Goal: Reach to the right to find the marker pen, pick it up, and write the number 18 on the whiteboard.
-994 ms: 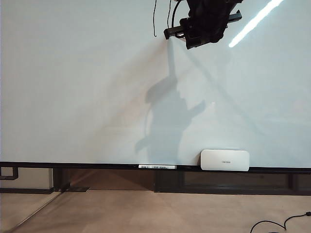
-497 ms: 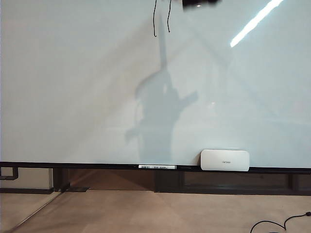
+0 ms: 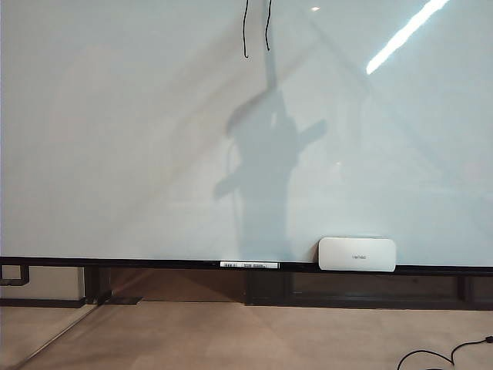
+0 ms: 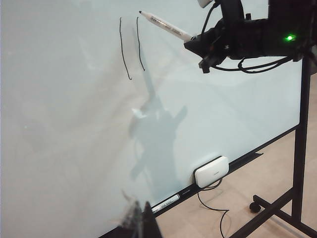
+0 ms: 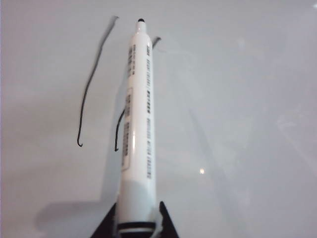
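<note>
The whiteboard [image 3: 115,154] fills the exterior view. Near its top are two thin black strokes of the number 18: a tall line [image 3: 245,35] and a shorter one [image 3: 267,29] beside it. My right gripper [image 5: 136,229] is shut on the marker pen [image 5: 138,124], a white barrel with dark print. Its black tip [image 4: 140,12] is close to the board at the top of the second stroke [image 4: 140,47]. The right gripper is above the exterior view's top edge. One dark, blurred fingertip [image 4: 148,223] is all that shows of my left gripper [image 4: 143,224], low in front of the board.
A white eraser block [image 3: 357,253] sits on the board's black lower rail [image 3: 115,262], and another white marker [image 3: 249,264] lies on the rail to its left. A black wheeled stand [image 4: 297,163] holds the board's right side. A black cable [image 3: 439,356] lies on the floor.
The right gripper with the pen has risen out of the top of the exterior view. Its shadow on the board has shifted.
</note>
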